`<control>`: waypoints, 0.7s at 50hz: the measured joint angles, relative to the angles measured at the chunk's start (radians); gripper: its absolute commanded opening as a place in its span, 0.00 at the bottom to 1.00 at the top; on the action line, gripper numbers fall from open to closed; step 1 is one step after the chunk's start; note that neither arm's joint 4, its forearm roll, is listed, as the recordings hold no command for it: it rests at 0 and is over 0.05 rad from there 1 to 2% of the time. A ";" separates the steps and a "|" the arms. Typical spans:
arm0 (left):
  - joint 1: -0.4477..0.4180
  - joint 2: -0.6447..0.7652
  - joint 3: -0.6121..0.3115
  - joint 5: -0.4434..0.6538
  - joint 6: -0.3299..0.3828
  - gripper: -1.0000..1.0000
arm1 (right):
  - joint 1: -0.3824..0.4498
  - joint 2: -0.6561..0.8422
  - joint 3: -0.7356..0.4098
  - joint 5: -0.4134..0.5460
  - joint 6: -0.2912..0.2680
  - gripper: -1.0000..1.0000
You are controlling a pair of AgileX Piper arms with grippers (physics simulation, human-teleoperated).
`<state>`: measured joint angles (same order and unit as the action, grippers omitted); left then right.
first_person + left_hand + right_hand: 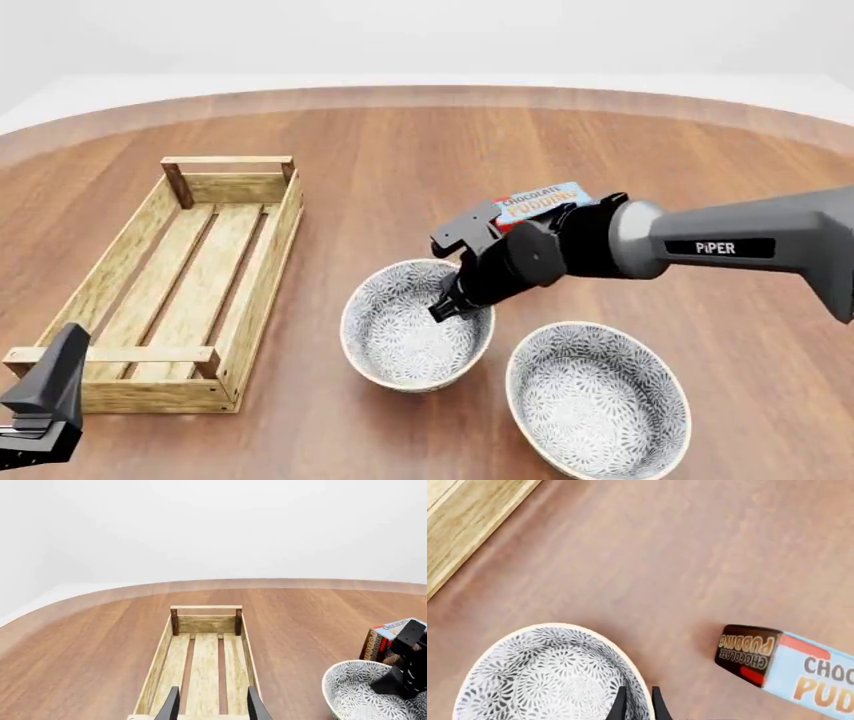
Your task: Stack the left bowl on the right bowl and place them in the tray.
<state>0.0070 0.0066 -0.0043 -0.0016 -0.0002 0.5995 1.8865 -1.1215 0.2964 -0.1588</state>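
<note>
Right gripper (451, 300) pinched tight on the far rim of the left bowl (407, 335), beside the right bowl (594, 400), gripping thin edge for lifting; left gripper (212, 705) spread above tray (274, 250).

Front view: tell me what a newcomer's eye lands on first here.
First, the right hand pinching the far rim of the left bowl, its fingers nearly closed on it in the right wrist view. Next, the twin right bowl beside it, nearer the camera, and the long wooden tray lying empty to the left. A chocolate pudding box peeks out behind the arm.
</note>
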 measured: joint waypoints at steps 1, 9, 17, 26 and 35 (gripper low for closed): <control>0.000 0.000 0.000 0.000 0.000 1.00 | -0.003 -0.006 0.001 -0.001 -0.013 0.00; 0.000 0.000 0.000 0.000 0.000 1.00 | -0.013 -0.064 0.006 0.007 -0.069 0.00; 0.001 0.000 0.000 0.000 0.000 1.00 | -0.006 -0.158 -0.018 0.048 -0.087 0.00; 0.001 0.000 0.000 0.000 0.000 1.00 | 0.003 -0.254 -0.043 0.091 -0.098 0.00; 0.001 0.000 0.000 0.000 0.000 1.00 | -0.005 -0.341 -0.056 0.118 -0.100 0.00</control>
<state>0.0082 0.0064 -0.0043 -0.0016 -0.0001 0.5948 1.5460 -1.1778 0.4147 -0.2589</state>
